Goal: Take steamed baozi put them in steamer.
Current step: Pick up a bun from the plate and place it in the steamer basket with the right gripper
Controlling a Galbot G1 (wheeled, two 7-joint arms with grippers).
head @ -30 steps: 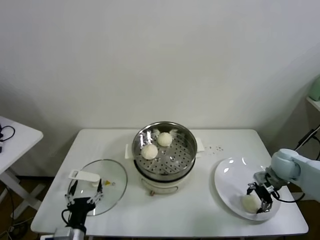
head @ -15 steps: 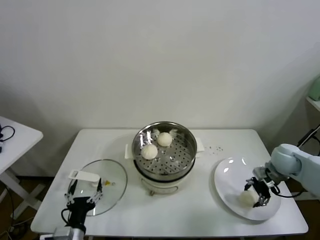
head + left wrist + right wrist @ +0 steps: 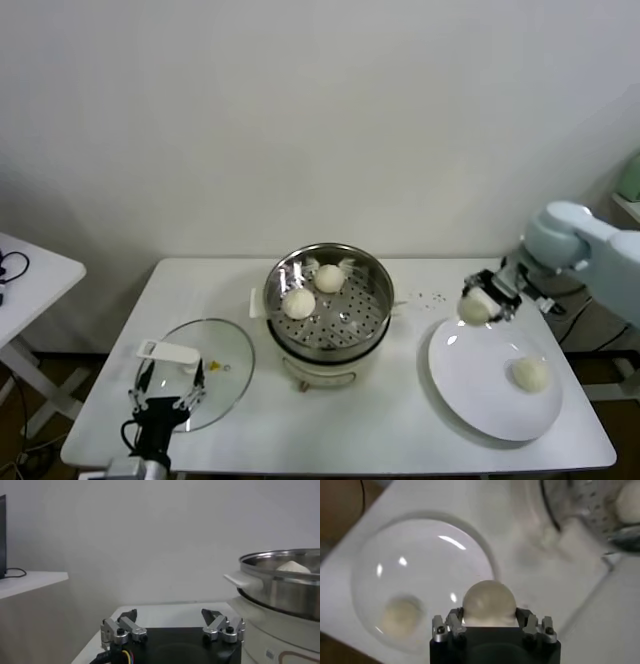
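Note:
My right gripper (image 3: 487,300) is shut on one steamed baozi (image 3: 474,308) and holds it in the air over the far left edge of the white plate (image 3: 478,385). The right wrist view shows that round bun (image 3: 488,601) clamped in the right gripper (image 3: 489,614). Another baozi (image 3: 530,373) lies on the plate. Two more baozi (image 3: 299,303) (image 3: 329,278) rest on the perforated tray of the steamer (image 3: 332,355) at the table's centre. My left gripper (image 3: 166,401) hangs open at the table's front left, with nothing between its fingers (image 3: 126,621).
A round glass lid (image 3: 222,385) with a white handle (image 3: 168,352) lies flat left of the steamer, under my left gripper. A small white side table (image 3: 30,275) stands off to the left. The wall runs close behind the table.
My right gripper has lifted the baozi off the plate and carried it up and left toward the steamer. The second baozi on the plate now shows. The left arm has not moved.

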